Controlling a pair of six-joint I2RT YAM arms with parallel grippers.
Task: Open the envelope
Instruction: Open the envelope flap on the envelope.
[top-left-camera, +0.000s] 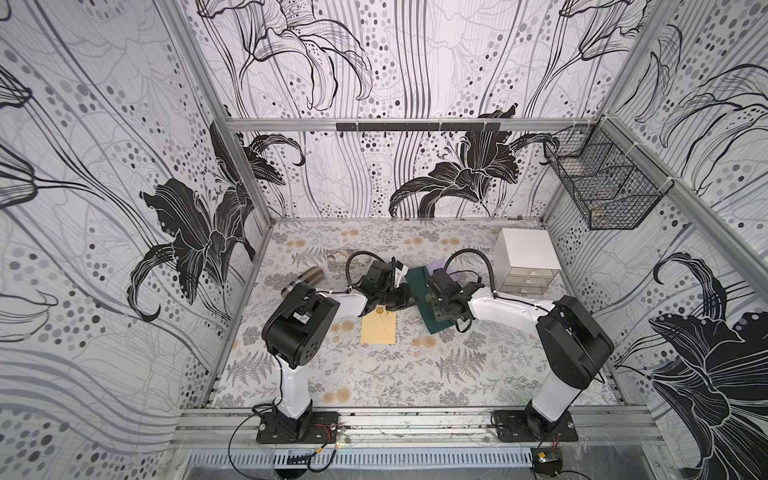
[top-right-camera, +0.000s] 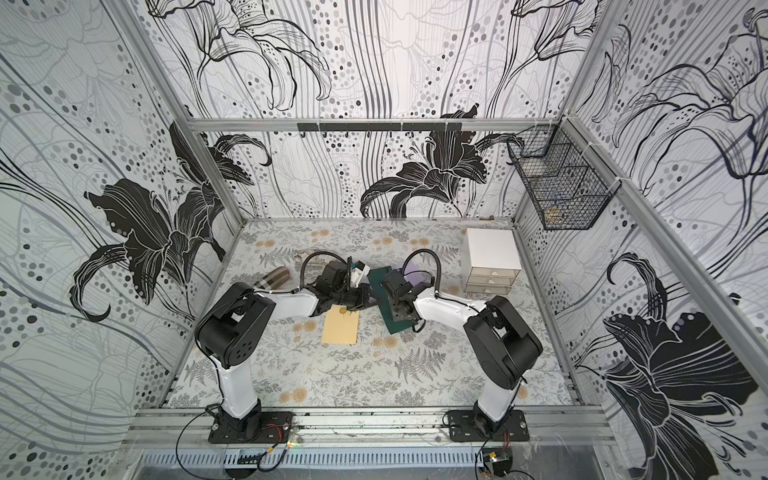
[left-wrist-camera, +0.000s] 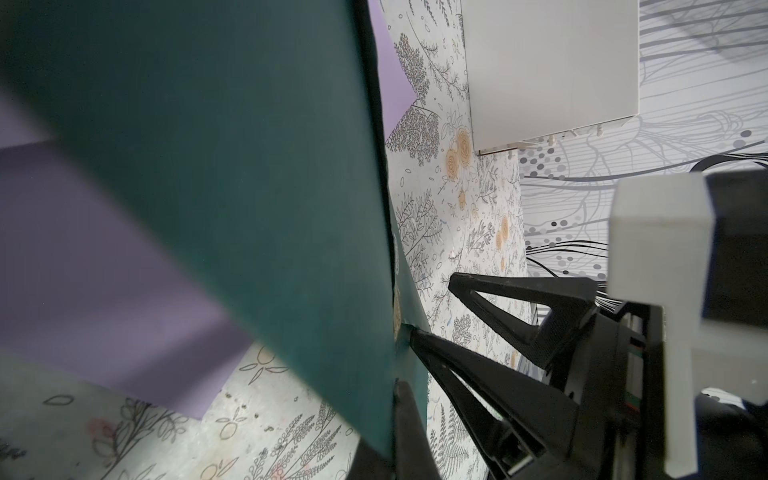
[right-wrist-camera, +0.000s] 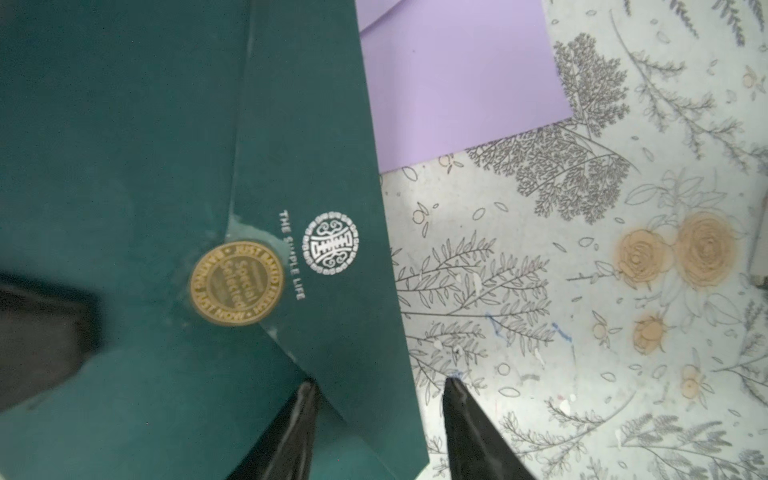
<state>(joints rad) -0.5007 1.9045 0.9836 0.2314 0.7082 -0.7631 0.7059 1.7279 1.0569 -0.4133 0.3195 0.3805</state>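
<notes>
Envelope (top-left-camera: 419, 281) atop 2nd envelope (right-wrist-camera: 457, 83), 3rd envelope (top-left-camera: 379, 330) left, drawer unit (top-left-camera: 524, 259) right

Both top views look down on the whole table (top-left-camera: 374, 374); wrist views share the green envelope (right-wrist-camera: 124, 124) close up

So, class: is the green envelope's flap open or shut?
Shut: in the right wrist view the gold sticker bridges the tip of the flap and the envelope body.

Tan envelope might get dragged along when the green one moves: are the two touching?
Apart. Both top views show a strip of patterned table between the tan envelope and the green envelope.
</notes>
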